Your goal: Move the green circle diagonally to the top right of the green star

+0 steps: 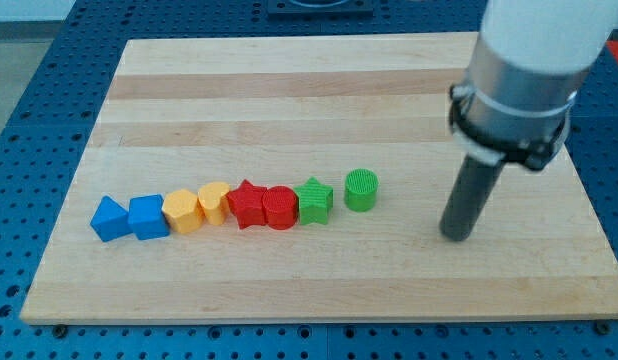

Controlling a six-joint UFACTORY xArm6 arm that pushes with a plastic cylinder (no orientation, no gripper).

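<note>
Wooden surface [319, 290], blue bench around. No gripper, just my tip [455, 236] resting bare; green circle [361, 189] to its left, green star [314, 201] beyond.

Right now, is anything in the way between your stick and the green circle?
No, nothing visible is. My tip sits toward the view's right of the green circle, with only bare board between them. The green star and the other blocks lie on the circle's far side, toward the view's left.
</note>
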